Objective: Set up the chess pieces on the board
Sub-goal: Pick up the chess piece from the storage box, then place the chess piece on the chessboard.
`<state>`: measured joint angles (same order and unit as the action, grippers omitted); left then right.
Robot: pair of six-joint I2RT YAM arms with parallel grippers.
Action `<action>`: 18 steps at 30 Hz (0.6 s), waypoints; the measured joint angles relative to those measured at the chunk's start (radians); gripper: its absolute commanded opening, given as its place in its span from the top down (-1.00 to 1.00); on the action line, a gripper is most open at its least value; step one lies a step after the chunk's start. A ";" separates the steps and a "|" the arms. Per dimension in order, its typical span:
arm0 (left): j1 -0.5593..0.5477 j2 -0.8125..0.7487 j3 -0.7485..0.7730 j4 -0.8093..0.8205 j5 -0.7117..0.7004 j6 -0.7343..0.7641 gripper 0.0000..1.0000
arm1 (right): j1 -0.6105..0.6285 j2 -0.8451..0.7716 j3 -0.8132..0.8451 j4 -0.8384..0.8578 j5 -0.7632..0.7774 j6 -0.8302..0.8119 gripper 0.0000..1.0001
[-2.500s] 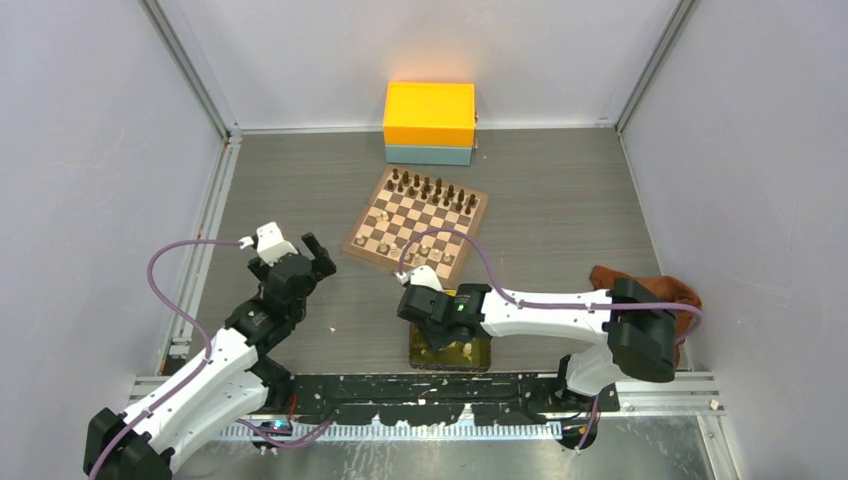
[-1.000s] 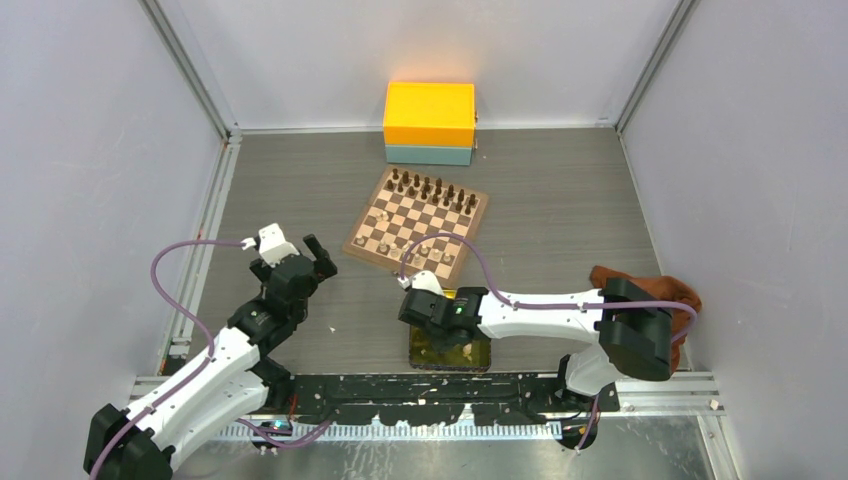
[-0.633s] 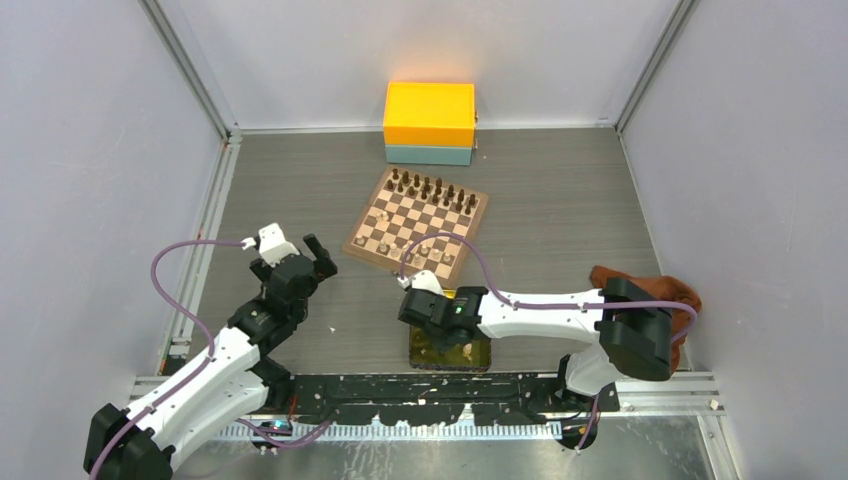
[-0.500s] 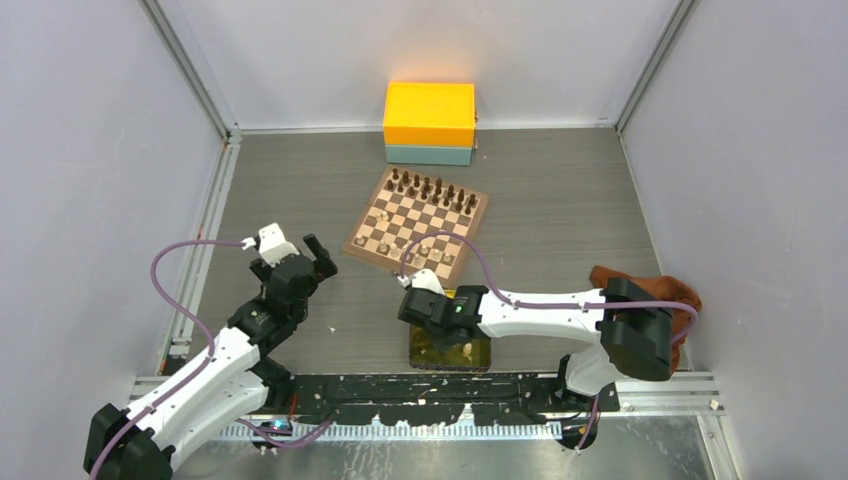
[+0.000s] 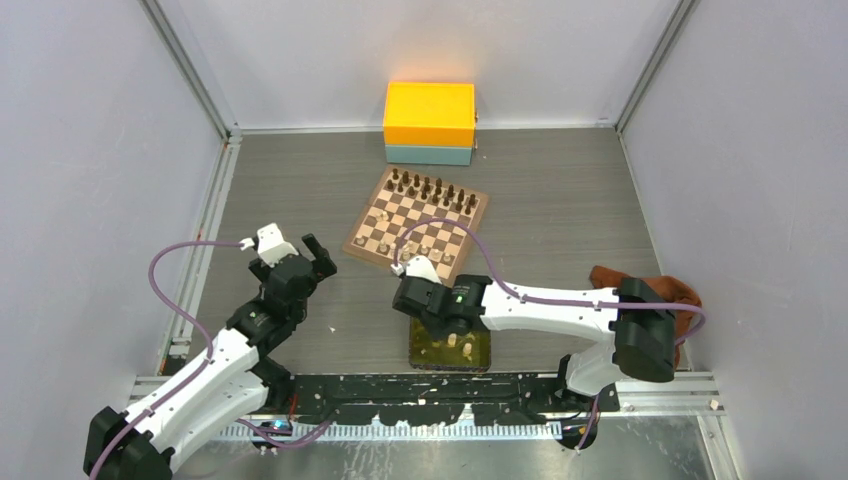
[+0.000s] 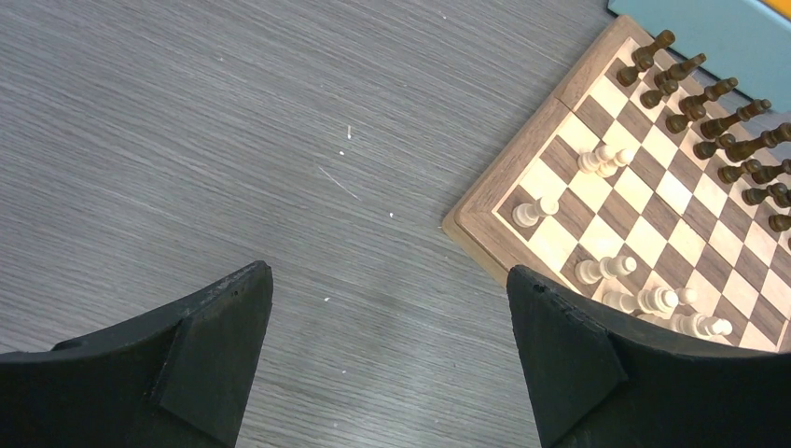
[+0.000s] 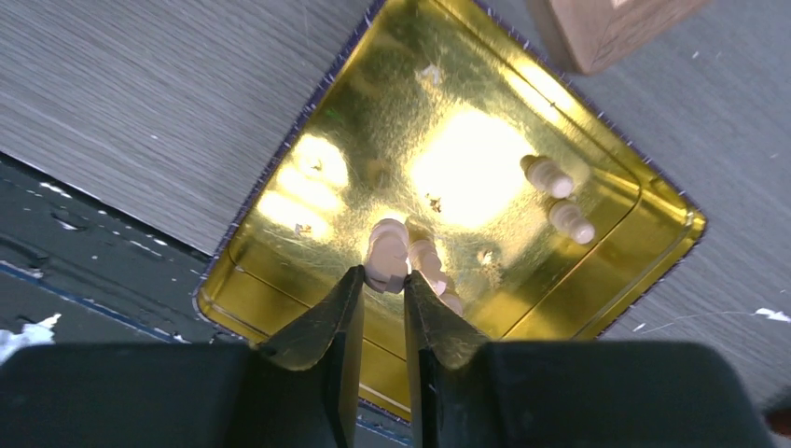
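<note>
The setup is partly done. The board (image 5: pixel 417 228) lies askew in the middle of the surface. The dark pieces (image 5: pixel 432 187) fill the rows along its 12 o'clock edge. Only a handful of pale chess pieces (image 6: pixel 603 270) stand on its 6 o'clock half, some scattered rather than in rank, so much of the cream side's home rows is bare. At 6 o'clock from the board, just beside its near corner, the gold tray (image 7: pixel 466 93) holds at least three spare pieces (image 7: pixel 548 177) lying loose on its floor. I judge that several transfers are left, along with some straightening on the board.

The left gripper (image 6: pixel 387 275) hangs over bare surface at about 9 o'clock from the board. Its arm is bent up from the base, and its jaws are wide apart and hold nothing. The right arm stretches low across toward 9 o'clock from its base. The right gripper (image 7: pixel 382 280) points down into the tray, jaws nearly together and clamped on one cream piece (image 7: pixel 387 250). I cannot tell whether that piece is clear of the tray floor.
</note>
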<state>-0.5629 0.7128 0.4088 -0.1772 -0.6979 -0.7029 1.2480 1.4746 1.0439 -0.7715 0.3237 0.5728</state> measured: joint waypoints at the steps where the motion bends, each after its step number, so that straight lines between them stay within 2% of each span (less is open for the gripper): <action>1: 0.000 0.000 0.000 0.000 0.000 0.000 -0.93 | 0.000 0.000 0.020 -0.012 0.006 -0.010 0.85; 6: 0.000 0.000 0.000 -0.001 0.000 -0.001 -0.93 | -0.023 0.000 0.134 -0.047 0.019 -0.089 0.85; 12: 0.000 -0.014 0.000 -0.016 0.000 -0.005 -0.93 | -0.129 0.016 0.263 -0.045 0.007 -0.229 0.85; 18: 0.000 -0.020 0.023 -0.032 0.000 -0.011 -0.94 | -0.211 0.150 0.423 -0.031 -0.039 -0.396 0.86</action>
<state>-0.5629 0.6930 0.4320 -0.2089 -0.6979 -0.7143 1.0374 1.6245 1.4673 -0.8028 0.2852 0.1764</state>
